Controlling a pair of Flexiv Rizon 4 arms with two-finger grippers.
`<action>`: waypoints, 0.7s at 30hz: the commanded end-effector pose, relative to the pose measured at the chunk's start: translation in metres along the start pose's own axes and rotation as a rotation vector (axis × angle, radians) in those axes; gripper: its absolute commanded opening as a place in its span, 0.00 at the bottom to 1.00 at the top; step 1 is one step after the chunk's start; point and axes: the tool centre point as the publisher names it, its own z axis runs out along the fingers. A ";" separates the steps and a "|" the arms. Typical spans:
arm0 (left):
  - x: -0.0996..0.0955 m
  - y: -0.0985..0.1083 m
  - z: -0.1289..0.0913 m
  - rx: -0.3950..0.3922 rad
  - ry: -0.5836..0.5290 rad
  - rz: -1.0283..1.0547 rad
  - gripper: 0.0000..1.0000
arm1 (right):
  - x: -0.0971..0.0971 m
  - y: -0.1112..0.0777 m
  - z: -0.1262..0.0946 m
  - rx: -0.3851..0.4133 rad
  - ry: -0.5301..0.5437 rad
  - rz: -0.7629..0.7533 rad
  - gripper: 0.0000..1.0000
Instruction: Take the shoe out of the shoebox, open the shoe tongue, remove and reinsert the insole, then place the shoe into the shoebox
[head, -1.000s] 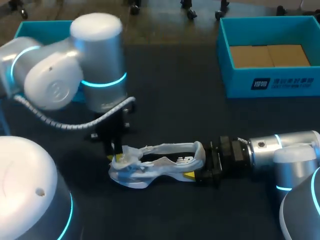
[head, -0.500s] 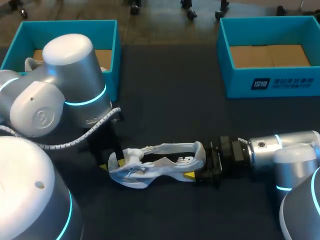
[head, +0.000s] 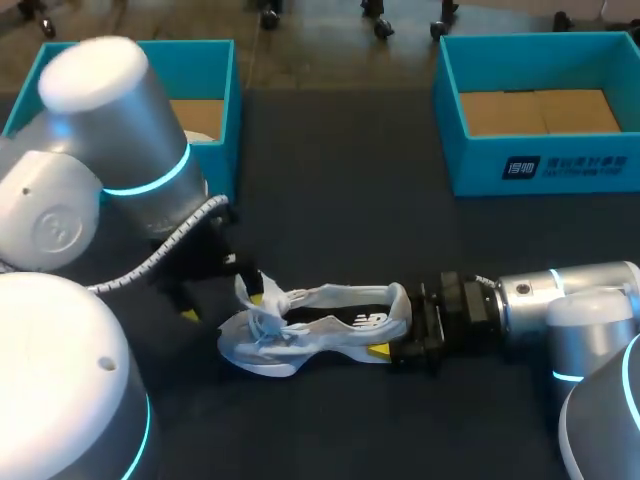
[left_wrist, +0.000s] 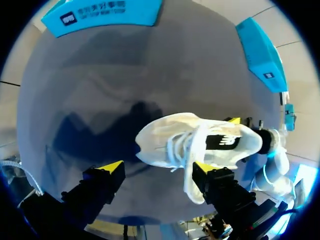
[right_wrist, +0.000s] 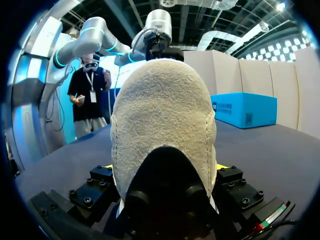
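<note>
Pinching shoe (head: 320, 328) heel, right gripper (head: 396, 338); toe by left gripper (left_wrist: 159, 168).

The table (head: 340, 180) between the left shoebox (head: 228, 120) and right shoebox (head: 480, 165) is open; the shoe (head: 320, 325) blocks nearer ground.

Silver-white rounded arms (head: 110, 150), glowing cyan rings (head: 150, 185), coiled white cable (head: 170, 250), black fingers (left_wrist: 95, 189), yellow tips (left_wrist: 112, 167)

White shoe (head: 315, 325) with a black insole and loose laces, lying on the dark surface (head: 350, 200) with its opening turned up, toe toward the left arm, heel clamped in the right claw (head: 398, 328). Open teal shoebox (head: 540, 165) with a brown cardboard floor at the far right corner, well apart. Second shoebox (head: 224, 110), also teal, at the far left, partly hidden.
</note>
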 end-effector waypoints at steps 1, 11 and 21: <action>0.010 0.002 -0.030 -0.013 0.017 0.086 0.81 | 0.000 0.001 0.001 0.004 0.001 0.001 0.00; 0.043 -0.001 -0.070 0.009 -0.055 0.426 0.32 | 0.000 0.001 0.001 0.004 0.001 0.001 0.00; 0.063 -0.002 -0.087 0.028 -0.118 0.811 0.21 | 0.000 0.001 0.001 0.004 0.001 0.001 0.00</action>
